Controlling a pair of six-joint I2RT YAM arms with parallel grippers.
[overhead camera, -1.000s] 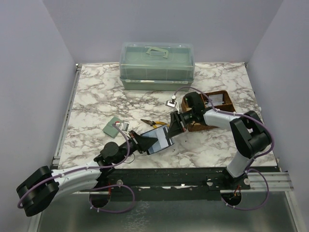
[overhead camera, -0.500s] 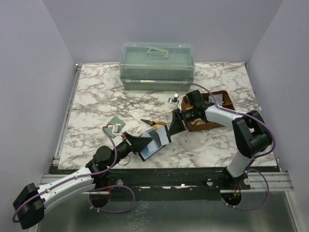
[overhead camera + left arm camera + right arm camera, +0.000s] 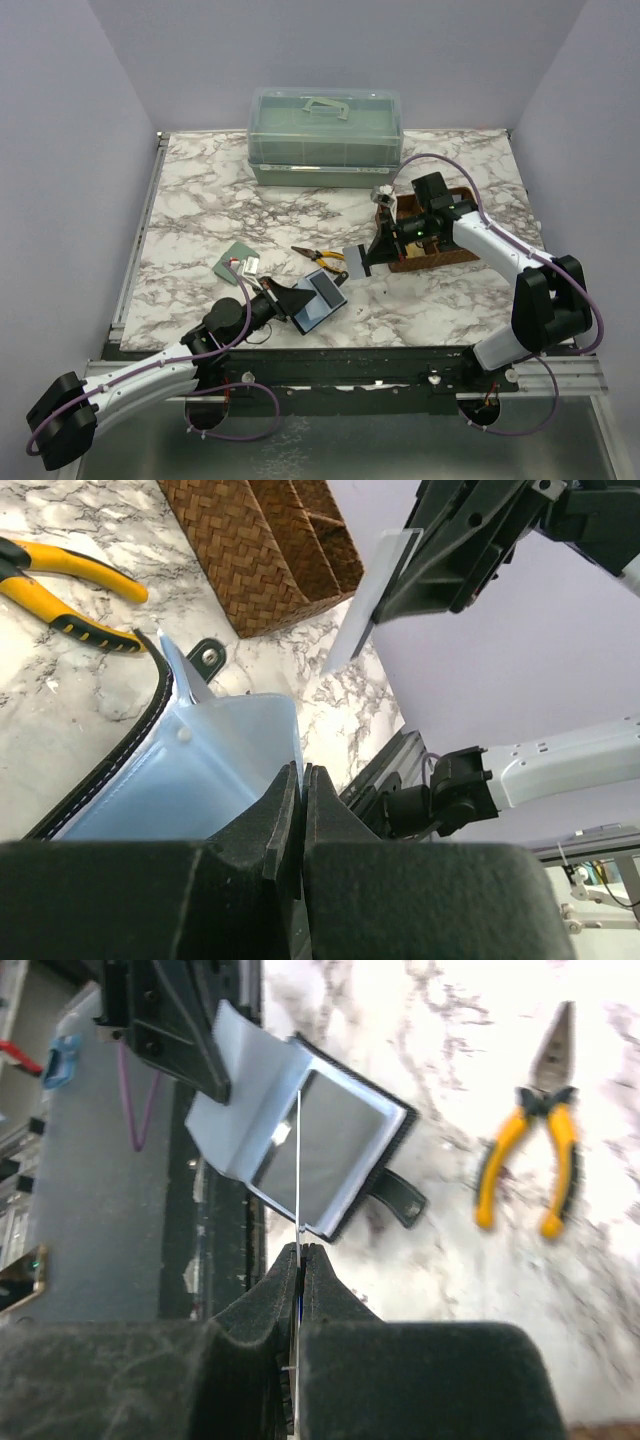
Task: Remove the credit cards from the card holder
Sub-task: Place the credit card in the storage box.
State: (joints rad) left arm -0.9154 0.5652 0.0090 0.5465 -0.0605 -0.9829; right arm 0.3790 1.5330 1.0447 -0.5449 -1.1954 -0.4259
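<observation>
top view bright, even light, soft faint shadows. right wrist view: table (image 3: 612,1295) glares white, washed out. my right gripper (image 3: 300,1252) up close dark, fuzzy.

You are working in a robotics lab cell, not a home or a shop. Plain lavender walls (image 3: 60,150) box in a marble-patterned surface (image 3: 200,200) at 9, 12 and 3 o'clock, and at 6 o'clock an aluminium rail (image 3: 560,372) carries the left arm (image 3: 150,378) and the right arm (image 3: 500,240), both trailing loose purple cables (image 3: 274,405). The things within reach look like staged, unrelated props: a green lidded box (image 3: 325,135) at 12 o'clock, a woven basket (image 3: 270,550) at 3 o'clock, and yellow pliers (image 3: 318,256), a card holder (image 3: 320,298) and a credit card (image 3: 368,600) near the middle.
</observation>
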